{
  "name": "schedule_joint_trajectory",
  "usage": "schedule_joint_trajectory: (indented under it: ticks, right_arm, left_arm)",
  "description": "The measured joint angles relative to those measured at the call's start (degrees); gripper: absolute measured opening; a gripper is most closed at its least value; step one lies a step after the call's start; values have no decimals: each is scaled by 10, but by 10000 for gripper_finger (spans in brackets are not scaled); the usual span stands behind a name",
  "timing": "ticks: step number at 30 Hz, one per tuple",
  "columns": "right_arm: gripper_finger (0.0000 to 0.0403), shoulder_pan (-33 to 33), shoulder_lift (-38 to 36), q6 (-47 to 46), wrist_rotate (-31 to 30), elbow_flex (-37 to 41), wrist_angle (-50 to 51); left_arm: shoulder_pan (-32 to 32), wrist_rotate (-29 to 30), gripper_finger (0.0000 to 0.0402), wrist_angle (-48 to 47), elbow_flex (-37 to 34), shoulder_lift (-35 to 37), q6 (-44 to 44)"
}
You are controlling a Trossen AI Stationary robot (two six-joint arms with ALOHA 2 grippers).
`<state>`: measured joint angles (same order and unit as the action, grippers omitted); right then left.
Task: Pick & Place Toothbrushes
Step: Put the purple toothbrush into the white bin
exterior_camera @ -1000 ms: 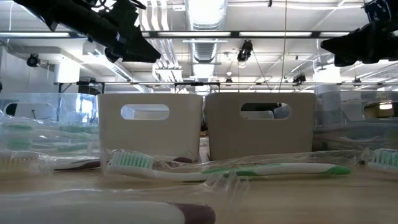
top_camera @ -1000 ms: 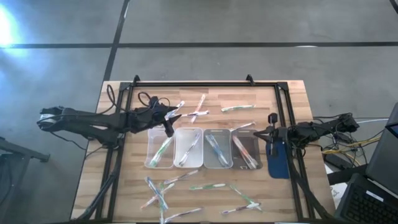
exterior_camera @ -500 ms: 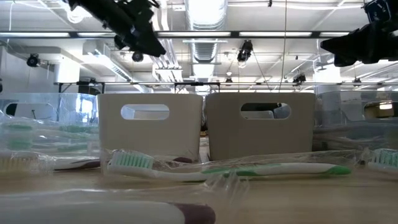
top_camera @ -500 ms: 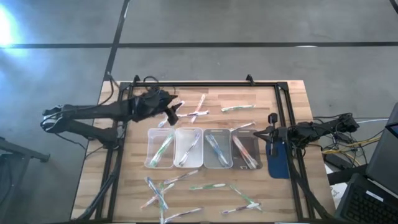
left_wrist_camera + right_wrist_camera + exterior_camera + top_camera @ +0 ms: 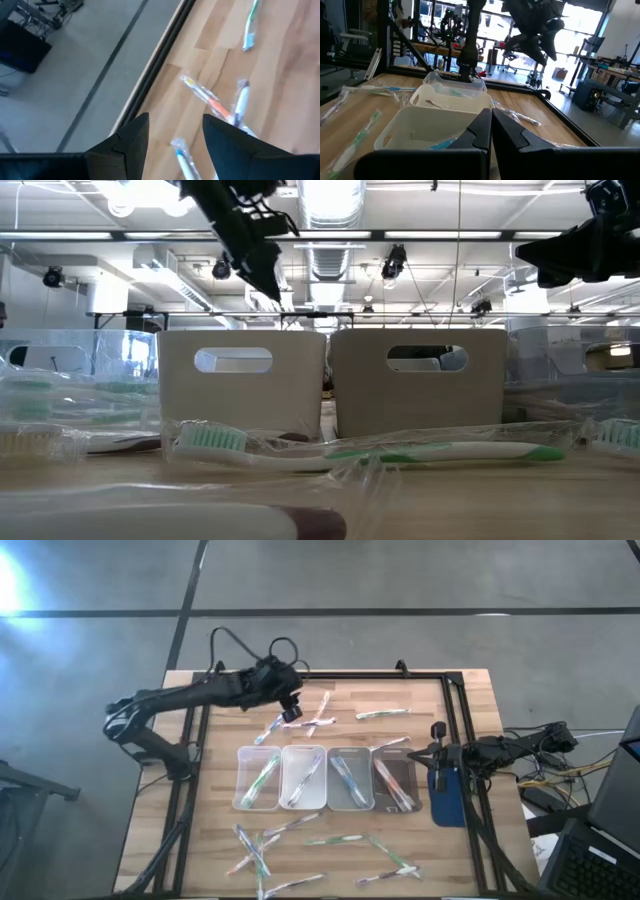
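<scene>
Over the wooden table, the left claw hangs open and empty above wrapped toothbrushes; the right claw is closed, empty.

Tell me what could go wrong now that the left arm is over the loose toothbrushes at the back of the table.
1. The open left gripper hangs over crossed toothbrushes, so it might pinch two at once.
2. The crinkly wrappers could slip from the fingers.
3. One toothbrush lies close to the black frame rail, which a low approach might clip.
The right gripper waits shut beside the trays.
</scene>
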<state>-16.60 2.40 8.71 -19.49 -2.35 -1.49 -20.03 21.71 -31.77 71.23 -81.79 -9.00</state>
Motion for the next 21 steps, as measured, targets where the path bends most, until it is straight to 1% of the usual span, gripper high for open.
schedule_joint_trajectory:
  ticks: [2, 5, 7, 9, 16, 21]
  right_arm:
    - [8, 0, 0, 0, -9, 0, 0]
    - [8, 0, 0, -1, -42, 0, 0]
    - [8, 0, 0, 0, -46, 0, 0]
    - [8, 0, 0, 7, -46, 0, 0]
    - [8, 0, 0, 7, -46, 0, 0]
    - [8, 0, 0, 6, -47, 0, 0]
  left_arm:
    - [-10, -8, 190, -10, 29, -28, -21]
    - [-26, -65, 190, -16, 64, -69, -49]
    - [-36, -112, 190, -24, 83, -96, -66]
    - [-41, -139, 190, -32, 101, -122, -81]
    - [-51, -144, 190, -111, 157, -205, -101]
    - [-50, -146, 190, -152, 184, -246, -116]
